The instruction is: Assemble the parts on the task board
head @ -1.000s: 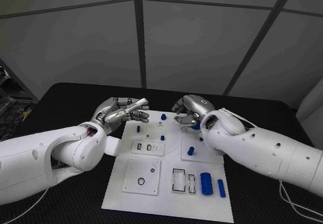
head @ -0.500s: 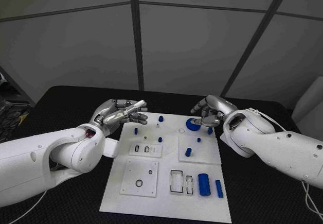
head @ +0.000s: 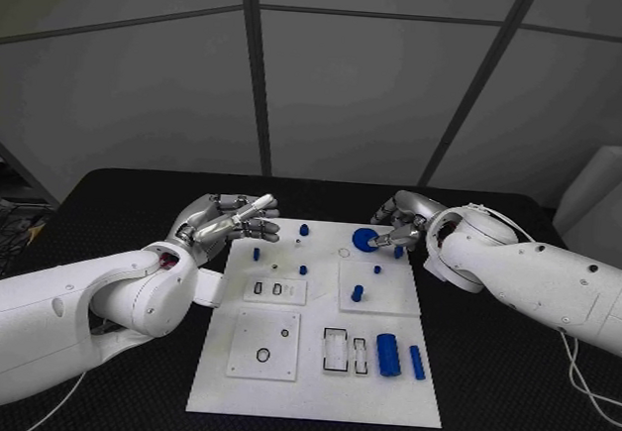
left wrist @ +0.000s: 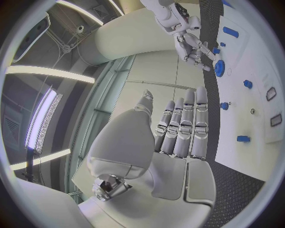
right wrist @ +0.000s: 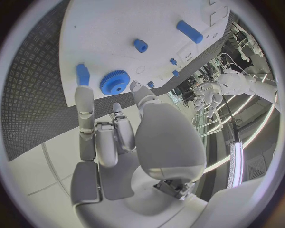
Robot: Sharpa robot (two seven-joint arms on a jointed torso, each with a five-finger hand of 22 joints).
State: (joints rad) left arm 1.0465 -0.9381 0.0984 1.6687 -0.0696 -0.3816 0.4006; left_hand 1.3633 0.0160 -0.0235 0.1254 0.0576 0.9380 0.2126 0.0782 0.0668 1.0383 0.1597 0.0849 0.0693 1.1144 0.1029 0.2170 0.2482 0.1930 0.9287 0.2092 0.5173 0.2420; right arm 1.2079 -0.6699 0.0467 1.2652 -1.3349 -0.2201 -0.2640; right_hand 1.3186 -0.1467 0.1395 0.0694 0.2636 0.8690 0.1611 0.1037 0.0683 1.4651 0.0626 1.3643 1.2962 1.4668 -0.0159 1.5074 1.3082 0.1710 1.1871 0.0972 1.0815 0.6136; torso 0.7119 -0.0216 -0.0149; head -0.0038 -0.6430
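1. My right hand (head: 401, 225) hovers at the far right corner of the task board (head: 313, 394); its fingers are apart and hold nothing.
2. Just under my fingertips (right wrist: 83, 95) lies the blue gear (right wrist: 114, 81), flat on the board. I judge it light, stiff plastic; the toothed rim offers grip, so I would pinch it across the rim.
3. Farther off, my left hand (head: 229, 220) hangs by the board's other far corner, fingers loosely curled, holding nothing.

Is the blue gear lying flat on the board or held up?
Lying flat: the gear rests on the board, toothed rim level, right hand fingers beside it.
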